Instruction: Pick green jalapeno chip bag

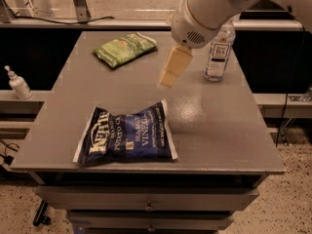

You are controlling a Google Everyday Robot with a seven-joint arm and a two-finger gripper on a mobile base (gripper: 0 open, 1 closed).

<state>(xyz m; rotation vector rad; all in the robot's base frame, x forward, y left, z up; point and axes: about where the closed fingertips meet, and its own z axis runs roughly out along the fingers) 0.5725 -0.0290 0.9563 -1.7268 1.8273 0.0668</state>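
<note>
Grey tabletop (229,130): crinkly light-green chip bag (125,49) near far-left corner; gripper (167,82) hovers over centre, fingers (178,60) open, empty; dark blue chip bag (126,138) by near edge.

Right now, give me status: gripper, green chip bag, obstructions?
Gripper hovers over table middle. Green chip bag lies flat far left, not gripped. Nothing between them; blue bag near front, bottle far right.

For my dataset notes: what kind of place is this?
Probably a lab or office test area: a grey table with drawers, a pump bottle beside it, speckled floor. The gripper hangs above the table's middle, short of the green jalapeno chip bag.
</note>
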